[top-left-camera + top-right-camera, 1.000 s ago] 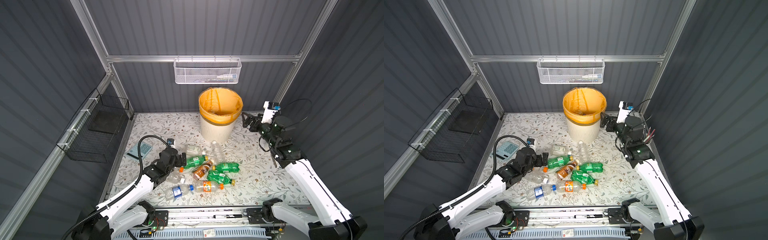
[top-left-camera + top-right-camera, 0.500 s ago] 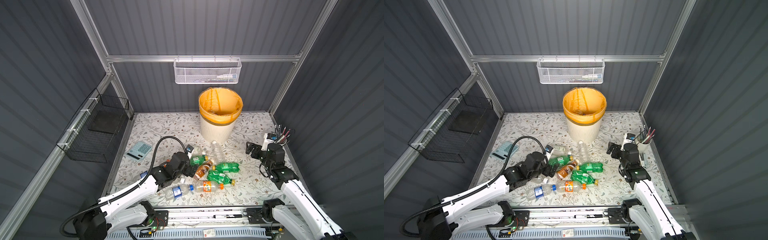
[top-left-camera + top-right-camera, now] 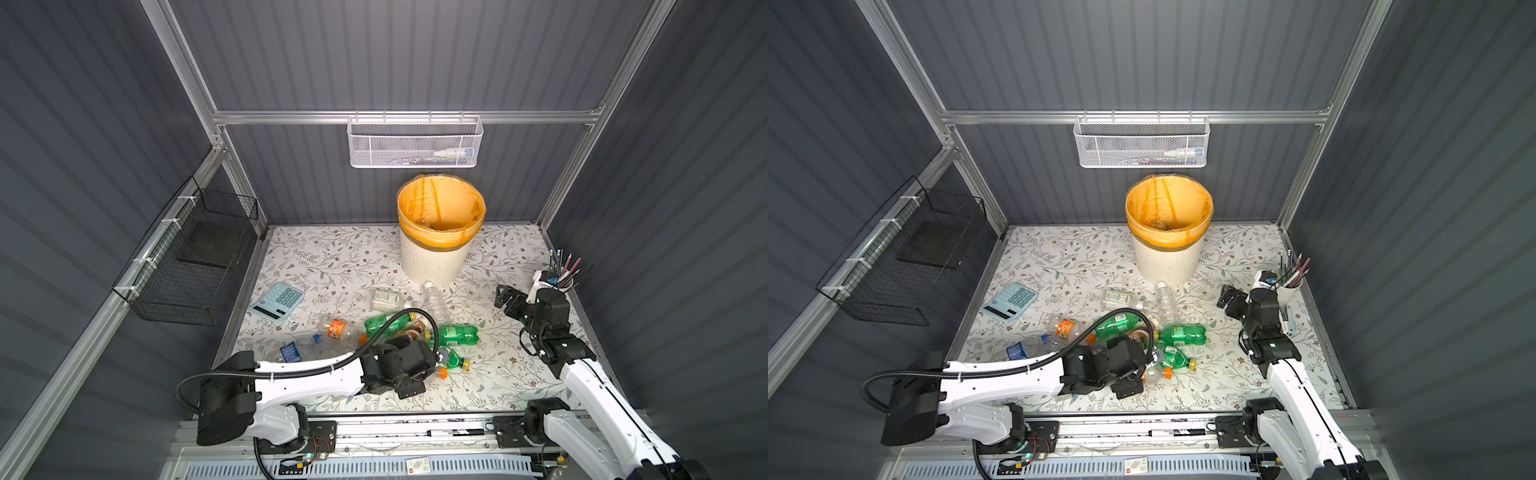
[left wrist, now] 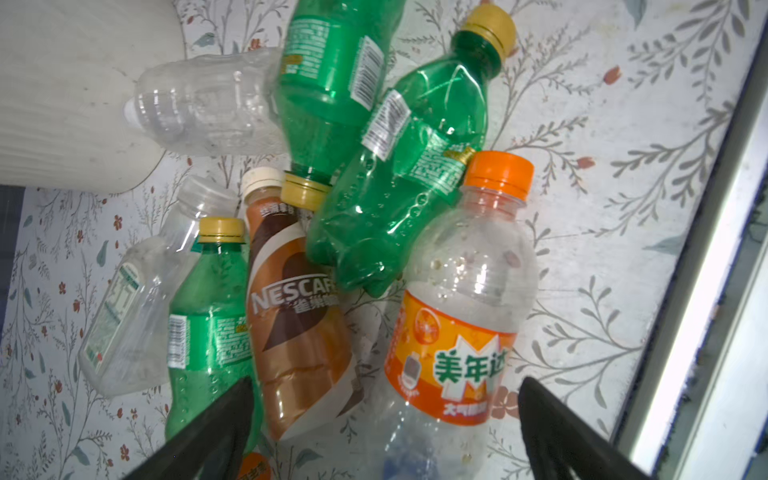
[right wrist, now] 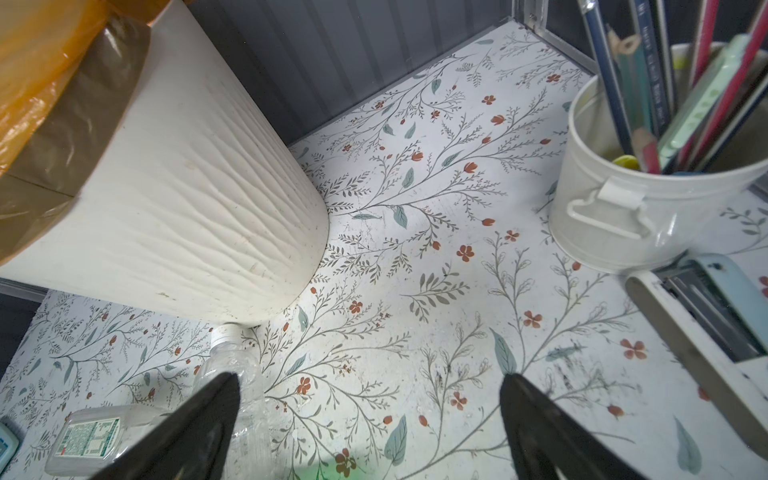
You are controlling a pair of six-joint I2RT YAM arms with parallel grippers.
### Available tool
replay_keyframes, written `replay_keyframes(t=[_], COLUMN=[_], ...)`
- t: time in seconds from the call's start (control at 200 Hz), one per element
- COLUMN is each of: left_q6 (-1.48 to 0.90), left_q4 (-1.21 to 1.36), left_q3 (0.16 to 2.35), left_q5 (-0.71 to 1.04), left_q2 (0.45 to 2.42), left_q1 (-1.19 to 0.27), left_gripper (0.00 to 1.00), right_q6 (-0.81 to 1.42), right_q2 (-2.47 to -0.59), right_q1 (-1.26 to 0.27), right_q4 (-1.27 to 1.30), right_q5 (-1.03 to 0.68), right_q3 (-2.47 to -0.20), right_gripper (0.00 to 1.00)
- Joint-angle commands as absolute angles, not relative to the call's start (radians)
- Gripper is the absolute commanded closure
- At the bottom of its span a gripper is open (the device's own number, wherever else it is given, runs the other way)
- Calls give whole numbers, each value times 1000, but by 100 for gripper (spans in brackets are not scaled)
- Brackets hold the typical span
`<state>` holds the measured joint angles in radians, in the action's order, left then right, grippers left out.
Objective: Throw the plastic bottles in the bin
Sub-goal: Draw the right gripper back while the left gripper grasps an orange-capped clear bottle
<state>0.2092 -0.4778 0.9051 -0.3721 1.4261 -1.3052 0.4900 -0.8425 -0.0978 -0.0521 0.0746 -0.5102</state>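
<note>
Left wrist view: the left gripper (image 4: 384, 382) has its jaws apart above the plastic bottles (image 4: 374, 187), with a brown bottle (image 4: 295, 316) and an orange-labelled bottle (image 4: 453, 332) between them. Right wrist view: the right gripper (image 5: 370, 382) has its jaws apart over the floral mat (image 5: 415, 249), between the bin (image 5: 187, 208) and the pencil cup (image 5: 623, 216). In both top views the bin stands at upper centre of the frame and the plastic bottles lie piled at lower centre.
</note>
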Motion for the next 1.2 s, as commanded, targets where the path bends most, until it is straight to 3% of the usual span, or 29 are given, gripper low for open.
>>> replay_keyframes(t=[0.0,0.36,0.525,0.69,0.941,1.196], left_q6=[261,270,273,270,263,243], left_q4=[-572,-583,-599,-616,-593,-510], left_q3=[957,1038,1056,1074,1063,1030], left_q5=[-400,-403,-386,-376,-357,-393], left_q2=[1501,1685,1747,1786,1724,1529], left_q1=[-1334,-1359,-1360,-1359,-1359,-1359], left_gripper=[4,19,22,34,49,56], right_q6=[507,508,512,514,518,524], right_q2=[-850,-852,-855,-859,-860,-860], right_q1=[-91,-73,-65,-54,-44,-34], right_q4=[-25,-25,-18,-15,-11,-6], right_q5=[63,52,42,29,21,11], right_q3=[-498,-480,-472,-466,-457,-451], right_gripper=[1,1,1,1,1,1])
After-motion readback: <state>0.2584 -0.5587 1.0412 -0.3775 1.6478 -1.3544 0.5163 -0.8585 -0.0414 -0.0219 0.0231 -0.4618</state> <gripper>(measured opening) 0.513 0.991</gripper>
